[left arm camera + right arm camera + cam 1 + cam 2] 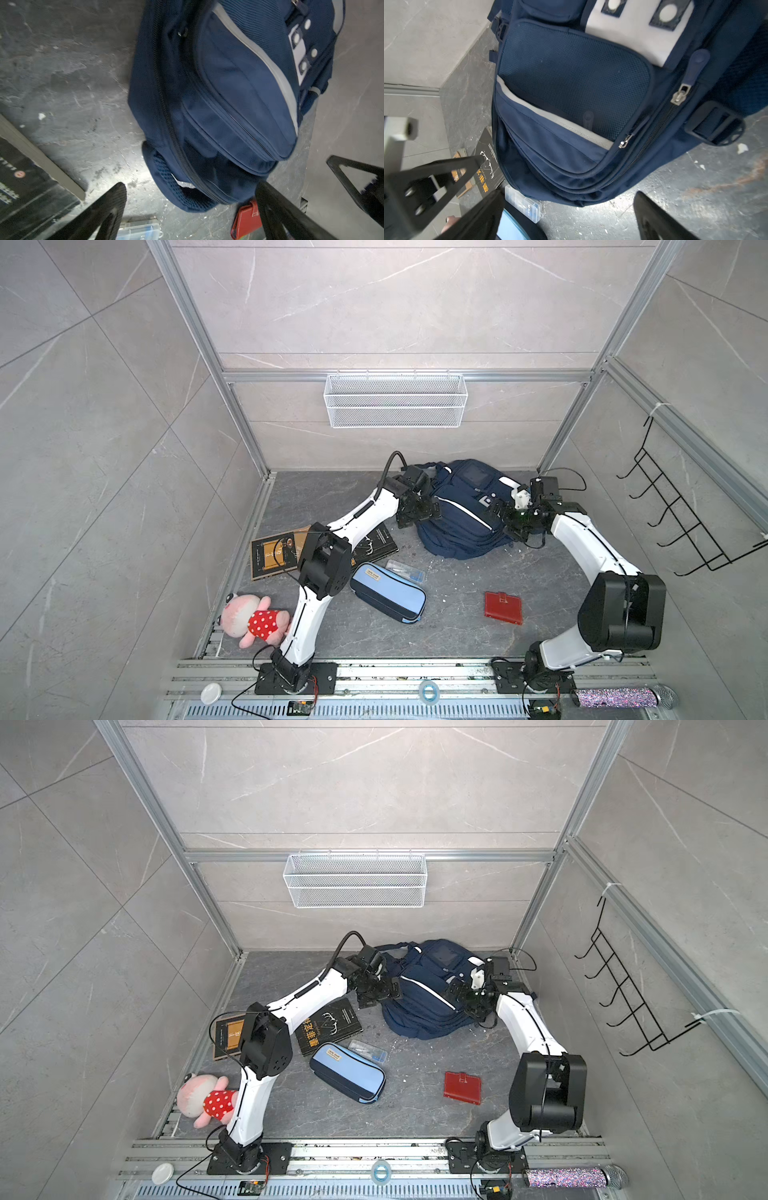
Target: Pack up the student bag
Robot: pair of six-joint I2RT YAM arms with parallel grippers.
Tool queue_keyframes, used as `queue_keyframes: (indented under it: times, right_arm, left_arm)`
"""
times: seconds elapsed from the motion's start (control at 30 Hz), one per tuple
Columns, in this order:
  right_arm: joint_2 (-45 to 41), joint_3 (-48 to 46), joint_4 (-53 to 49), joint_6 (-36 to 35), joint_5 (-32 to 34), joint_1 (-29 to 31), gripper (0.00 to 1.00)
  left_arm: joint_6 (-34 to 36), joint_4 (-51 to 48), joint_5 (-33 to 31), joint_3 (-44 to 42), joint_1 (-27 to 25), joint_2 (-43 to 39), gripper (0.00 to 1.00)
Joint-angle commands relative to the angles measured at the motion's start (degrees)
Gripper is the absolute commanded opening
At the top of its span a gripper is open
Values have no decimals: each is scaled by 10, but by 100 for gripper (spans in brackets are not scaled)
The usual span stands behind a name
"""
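Student bag (pixel 461 510) | between left hand (pixel 419 512) and right hand (pixel 505 520) | both spread apart

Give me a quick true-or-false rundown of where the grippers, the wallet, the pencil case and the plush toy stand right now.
1. The left gripper and the right gripper are both open, one on each side of the student bag. True.
2. The red wallet is inside the bag. False: it lies on the floor, apart from the bag.
3. The light-blue pencil case lies on the floor next to a clear plastic box. True.
4. The left gripper holds the plush toy. False: the toy lies on the floor by the left arm's base, and the gripper is empty.
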Motion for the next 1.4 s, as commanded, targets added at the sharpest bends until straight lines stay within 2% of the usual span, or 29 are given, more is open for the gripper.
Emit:
queue_keyframes:
  times: [0.0, 0.07, 0.17, 0.23, 0.33, 0.57, 0.73, 0.77, 0.8, 0.93, 0.97, 1.0, 1.07, 1.1, 1.2, 1.3, 1.37]
  right_arm:
    - [-21, -12, -21, 24, 5, -6, 100]
    - [-27, -24, -34, 27, 38, -12, 100]
    - [-10, -41, -44, 27, 41, -34, 100]
    - [2, -47, -32, 31, 49, -40, 100]
    - [34, -46, -14, 33, 62, -48, 100]
    - [110, -37, 18, 16, 41, -56, 100]
    - [122, -46, 37, 11, 16, -55, 100]
    - [122, -45, 37, 8, 8, -53, 99]
    - [124, -42, 33, 6, -2, -48, 98]
    - [125, -55, 41, 18, -24, -1, 92]
    - [121, -62, 47, 28, -27, 8, 91]
    - [111, -73, 57, 42, -30, 16, 91]
    - [89, -93, 76, 67, -43, 21, 90]
    - [73, -99, 78, 73, -46, 20, 90]
    - [25, -102, 56, 77, -40, 1, 94]
    - [-17, -107, 50, 97, -51, -48, 98]
    - [-34, -106, 47, 109, -57, -85, 99]
  left_arm:
    - [52, -10, 39, 30, 42, 33, 100]
    - [88, 3, 64, 50, 43, 56, 99]
    - [95, 3, 102, 77, 40, 94, 99]
    - [87, 21, 112, 59, 34, 93, 97]
    - [65, 61, 140, 14, 27, 81, 89]
    - [48, 104, 157, -66, 10, 35, 46]
    - [42, 111, 141, -116, 12, -2, 7]
    - [41, 113, 136, -123, 13, -10, 1]
    - [43, 112, 131, -127, 18, -17, 0]
    - [59, 96, 112, -125, 44, -29, 0]
    - [67, 86, 104, -118, 51, -29, 4]
    - [78, 69, 88, -103, 57, -25, 30]
    - [114, 10, 37, -52, 60, -14, 94]
    - [139, -24, 12, -18, 58, -8, 100]
    - [207, -91, -75, 52, 34, -7, 100]
    - [267, -113, -157, 62, -11, -30, 100]
    - [309, -112, -176, 65, -53, -38, 99]
